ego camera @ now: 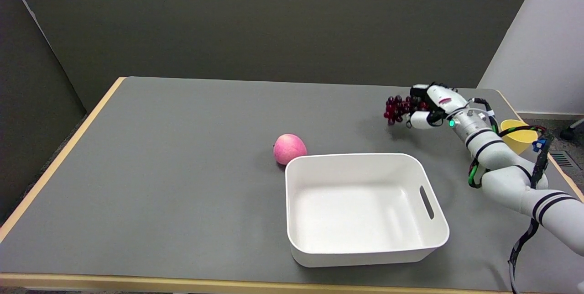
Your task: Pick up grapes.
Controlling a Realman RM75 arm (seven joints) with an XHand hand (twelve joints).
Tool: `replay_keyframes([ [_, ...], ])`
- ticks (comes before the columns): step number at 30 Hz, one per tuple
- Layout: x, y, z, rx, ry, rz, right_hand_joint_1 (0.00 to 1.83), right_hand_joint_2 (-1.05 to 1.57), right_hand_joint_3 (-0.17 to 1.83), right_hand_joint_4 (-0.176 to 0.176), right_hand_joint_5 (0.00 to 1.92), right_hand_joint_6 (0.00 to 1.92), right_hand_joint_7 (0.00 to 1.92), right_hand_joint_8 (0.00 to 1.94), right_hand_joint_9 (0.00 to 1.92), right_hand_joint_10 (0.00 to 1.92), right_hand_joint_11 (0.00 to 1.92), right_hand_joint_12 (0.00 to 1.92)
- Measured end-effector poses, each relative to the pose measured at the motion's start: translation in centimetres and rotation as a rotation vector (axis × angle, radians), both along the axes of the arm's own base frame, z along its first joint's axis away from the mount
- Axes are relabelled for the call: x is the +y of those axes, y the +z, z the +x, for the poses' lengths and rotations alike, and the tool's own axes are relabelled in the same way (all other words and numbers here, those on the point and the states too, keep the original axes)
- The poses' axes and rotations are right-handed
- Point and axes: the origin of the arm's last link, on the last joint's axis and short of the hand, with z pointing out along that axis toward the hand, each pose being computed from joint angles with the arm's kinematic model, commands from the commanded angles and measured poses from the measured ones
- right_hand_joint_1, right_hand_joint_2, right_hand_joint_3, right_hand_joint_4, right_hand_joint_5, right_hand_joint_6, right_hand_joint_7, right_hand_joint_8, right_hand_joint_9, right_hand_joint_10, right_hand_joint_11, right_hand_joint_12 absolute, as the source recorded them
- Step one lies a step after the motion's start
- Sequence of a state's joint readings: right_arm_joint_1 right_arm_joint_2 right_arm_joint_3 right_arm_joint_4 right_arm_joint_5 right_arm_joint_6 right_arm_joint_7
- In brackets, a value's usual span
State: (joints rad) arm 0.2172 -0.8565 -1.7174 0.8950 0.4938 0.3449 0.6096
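The right hand (431, 107) had its fingers curled closed around a bunch of dark red grapes (399, 107), gripping them at the bunch's right end so that most of the berries jutted out to the left of the fingers. The bunch hung in the air above the far right part of the grey counter (182, 157), and a soft shadow on the surface just below and near of it suggested it was off the counter and no longer resting on it. Holding one end probably left the loose berries free to dangle, so the grip seemed secure only as long as the stem held.

A white bin (365, 207) with a slot handle stood on the near side of the counter, open side up, well apart from the grapes and nearer than them. A pink apple (289, 148) lay just beside the bin's far left corner. A yellow cup (518, 135) sat at the counter's right edge, partly hidden behind the forearm. Judging by the lift, the pick-up looked essentially accomplished.
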Motion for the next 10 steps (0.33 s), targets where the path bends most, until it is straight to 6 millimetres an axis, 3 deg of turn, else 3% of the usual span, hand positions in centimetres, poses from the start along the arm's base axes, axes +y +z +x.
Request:
replay_keyframes([
  [10,0.3,-1.3,4.3,-0.049,0.183,0.057,0.78,1.08,0.76,0.031,0.53,1.92,0.52,1.94,0.87,1.92,0.60,1.92],
])
